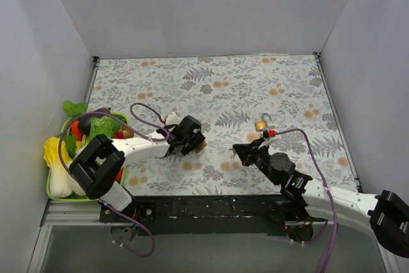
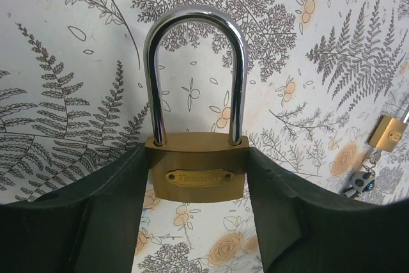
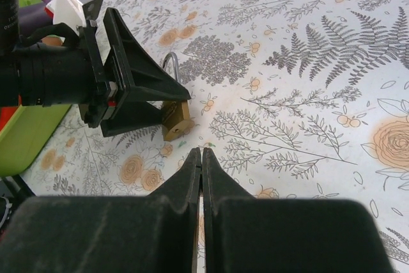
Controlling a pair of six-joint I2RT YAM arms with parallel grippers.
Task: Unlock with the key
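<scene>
At left end effector (image 2: pixel 196 161) | padlock (image 2: pixel 195 177) clamped | shackle (image 2: pixel 195 12) end pointing outward

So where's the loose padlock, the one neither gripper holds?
In the top view the loose padlock lies on the tablecloth right of centre, just beyond the right gripper and right of the left gripper, which clamps the other padlock.

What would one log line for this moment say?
left gripper: shut on padlock, shackle closed | right gripper: shut on a key | second padlock with key: on table | unlock: not done
</scene>
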